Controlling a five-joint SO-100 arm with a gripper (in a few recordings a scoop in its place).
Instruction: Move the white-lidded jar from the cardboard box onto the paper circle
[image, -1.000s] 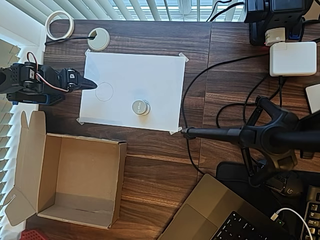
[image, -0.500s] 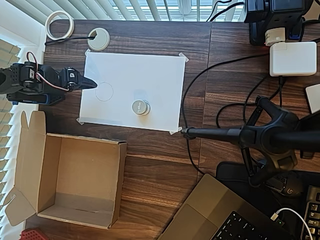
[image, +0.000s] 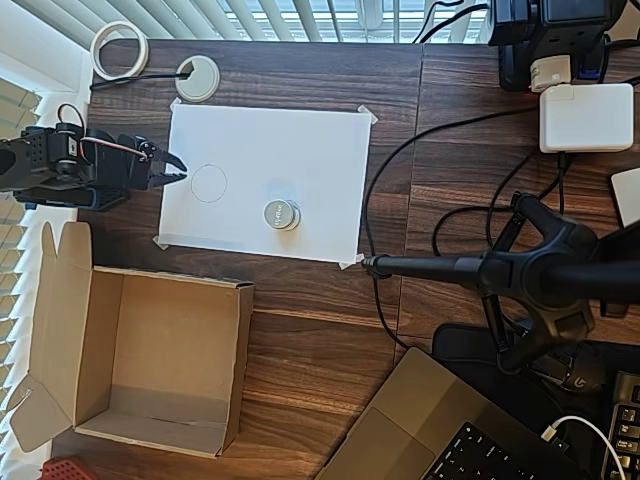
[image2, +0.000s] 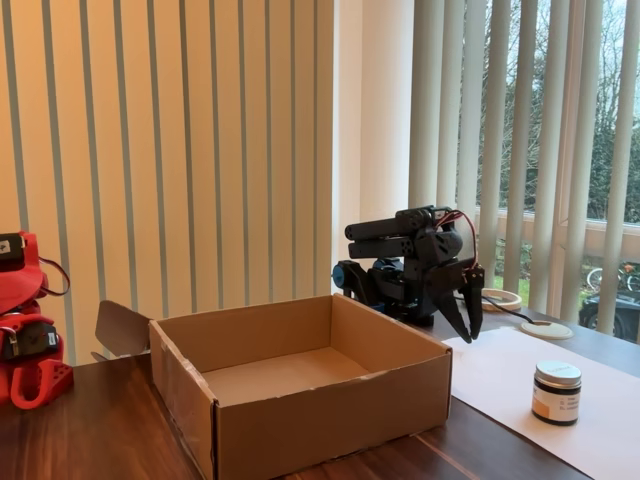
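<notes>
Overhead, counted one white-lidded jar (image: 282, 214), standing upright on the single taped-down white paper sheet (image: 300, 150), right of and a little below one small paper circle (image: 209, 183), apart from its outline. Found one cardboard box (image: 140, 360) lower left with nothing inside, its one long flap spread toward the left edge. Noted one black gripper (image: 174, 168) at the sheet's left edge, just left of the small circle, its two fingers slightly parted and gripping nothing. Confirmed in the fixed view: gripper (image2: 464, 322) hanging tips-down above the table behind the box (image2: 300, 400), the jar (image2: 557, 392) well to its right on the paper. Also counted one cream tape roll (image: 120, 48) and one white grommet (image: 197, 77) near the blinds.
</notes>
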